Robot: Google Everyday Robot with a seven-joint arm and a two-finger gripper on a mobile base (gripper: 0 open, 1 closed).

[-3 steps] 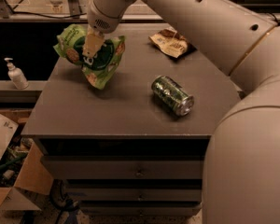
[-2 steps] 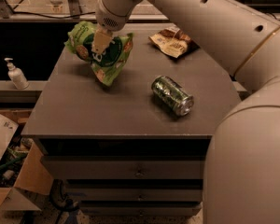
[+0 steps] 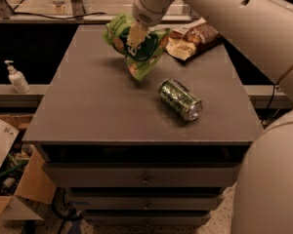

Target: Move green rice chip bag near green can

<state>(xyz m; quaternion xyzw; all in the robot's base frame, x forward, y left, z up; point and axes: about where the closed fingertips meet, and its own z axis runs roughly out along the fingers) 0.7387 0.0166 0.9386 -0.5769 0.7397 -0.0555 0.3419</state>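
Above the table's (image 3: 88, 111) rear centre, green rice chip bag (image 3: 145, 50) hangs clear of the surface, pinched mid-body by the gripper (image 3: 135, 39), which is clamped on it. Delta vs a second ago: bag carried right from the left rear corner, gap to the green can (image 3: 179, 99) roughly halved, can hasn't budged. So transport looks mostly done; a bit more rightward and rearward travel, then lower and release. Bag's long axis is tilted, upper-left to lower-right, bottom corner pointing down toward the can. Can lies on its side, axis diagonal, silver end facing front-right. Brown-and-cream snack bag (image 3: 190, 38) sits just behind; avoid clipping it.
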